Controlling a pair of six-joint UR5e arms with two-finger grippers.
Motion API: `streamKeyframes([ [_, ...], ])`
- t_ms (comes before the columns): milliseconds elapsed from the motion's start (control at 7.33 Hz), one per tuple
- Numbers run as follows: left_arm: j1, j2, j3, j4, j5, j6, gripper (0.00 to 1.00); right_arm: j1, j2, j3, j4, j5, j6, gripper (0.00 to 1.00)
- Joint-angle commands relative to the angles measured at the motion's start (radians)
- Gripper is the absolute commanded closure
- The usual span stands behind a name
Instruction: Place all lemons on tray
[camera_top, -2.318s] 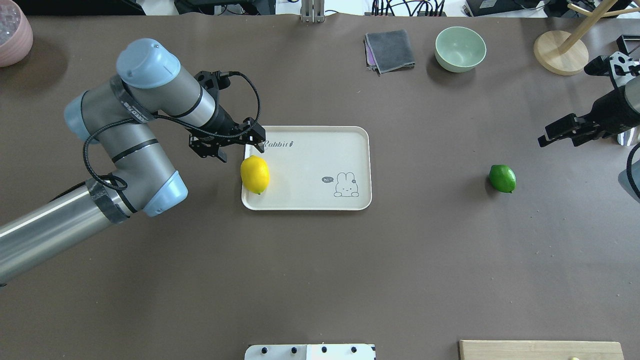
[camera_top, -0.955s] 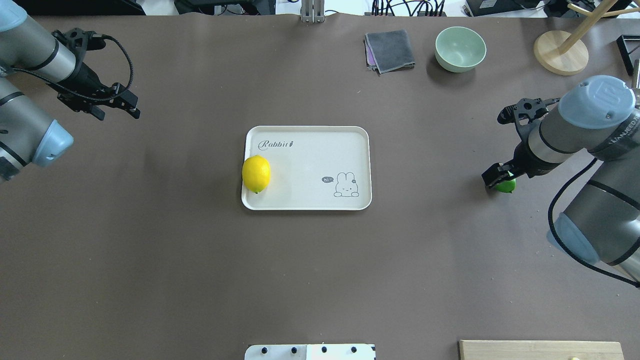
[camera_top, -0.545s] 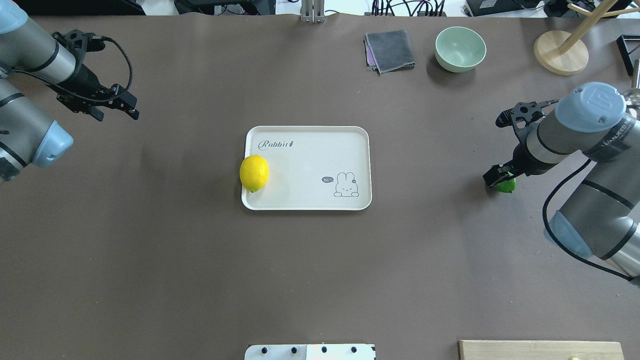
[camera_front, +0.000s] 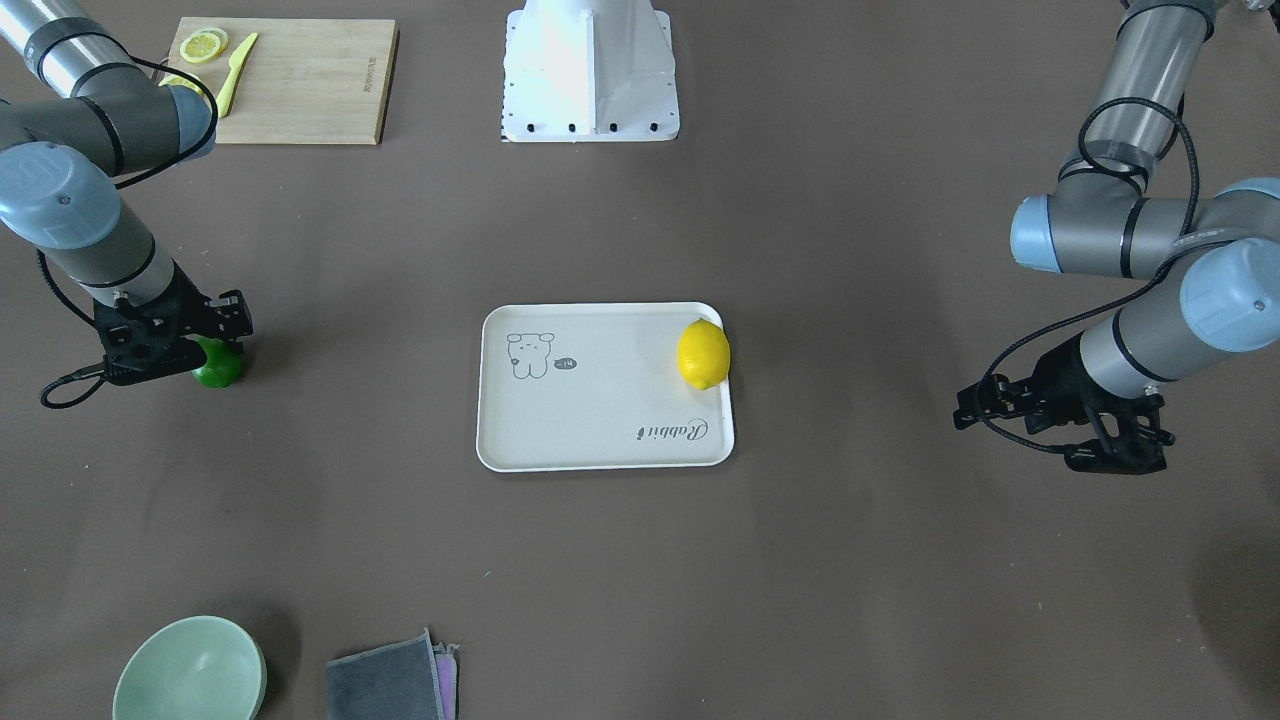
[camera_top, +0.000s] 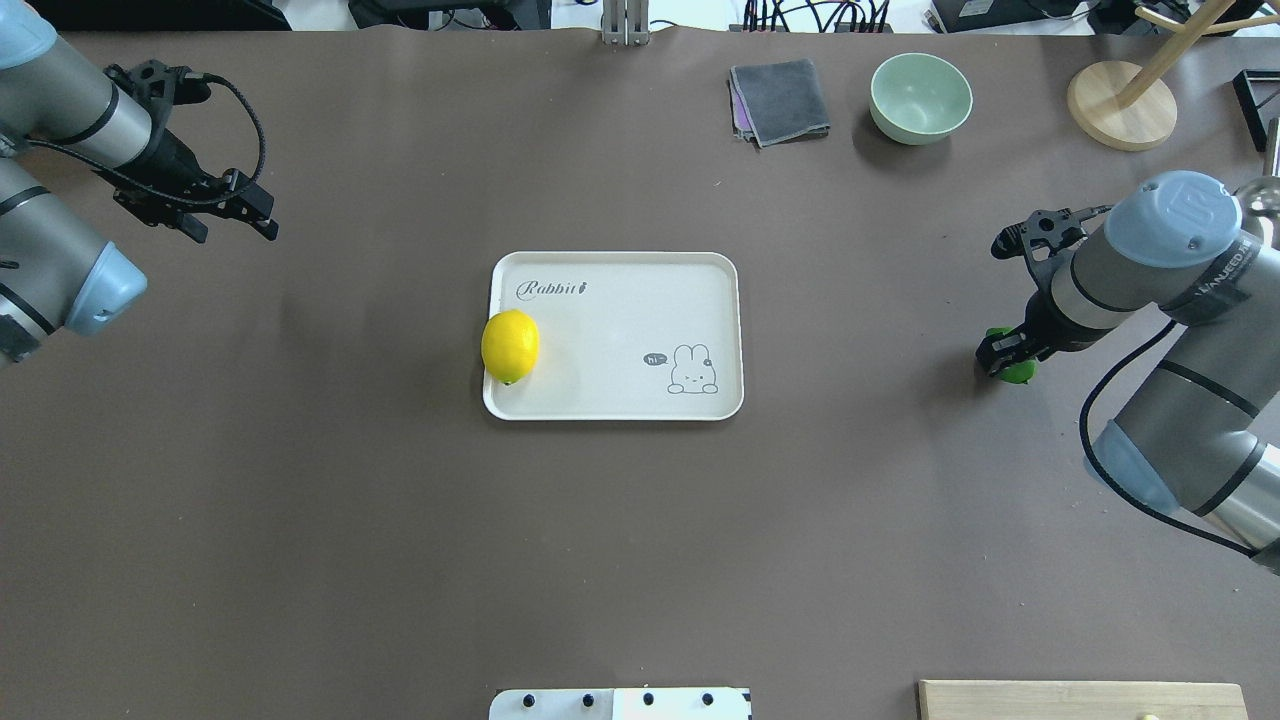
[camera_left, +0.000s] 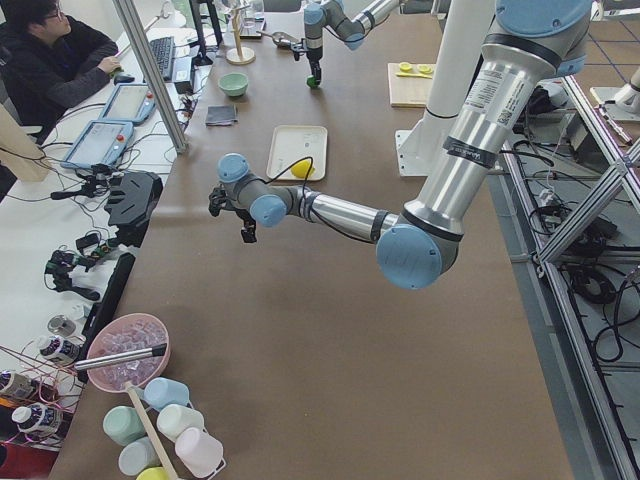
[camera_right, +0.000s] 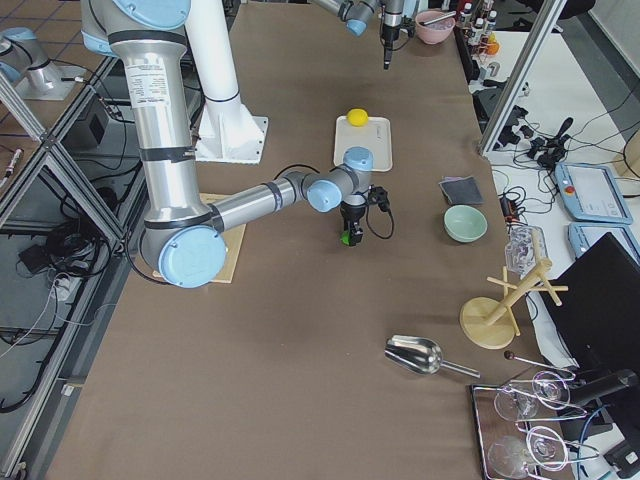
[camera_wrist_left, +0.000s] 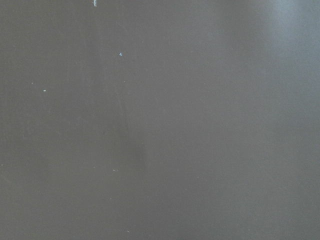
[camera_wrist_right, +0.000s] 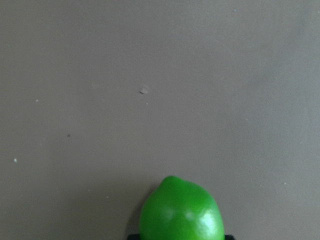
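One brown table (camera_top: 640, 560) fills the overhead view: left gripper (camera_top: 238, 234) spread upper left, right gripper (camera_top: 1003, 355) clamping green lemon (camera_top: 1021, 374) mid-right.

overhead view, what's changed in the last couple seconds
The left gripper pulled back from the tray toward the left end of the table. The right gripper came in and dropped over the green lemon, fingers either side; whether it grips is unclear. The yellow lemon stayed on the tray, the green lemon on the table.
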Motion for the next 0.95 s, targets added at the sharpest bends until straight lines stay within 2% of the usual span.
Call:
streamKeyframes([
  [0,0.000,0.000,0.000,0.000,-0.002,0.000,0.02,0.004,0.053,-0.012,-0.015,0.005,0.013,1.00],
  [409,0.000,0.000,0.006,0.000,-0.002,0.000,0.02,-0.004,0.229,-0.014,-0.134,0.065,0.195,1.00],
  [545,0.000,0.000,0.008,0.000,-0.002,0.000,0.02,-0.039,0.312,-0.046,-0.141,0.064,0.307,1.00],
  [818,0.002,0.000,0.008,0.000,-0.002,-0.002,0.02,-0.088,0.511,-0.194,-0.139,0.062,0.443,1.00],
])
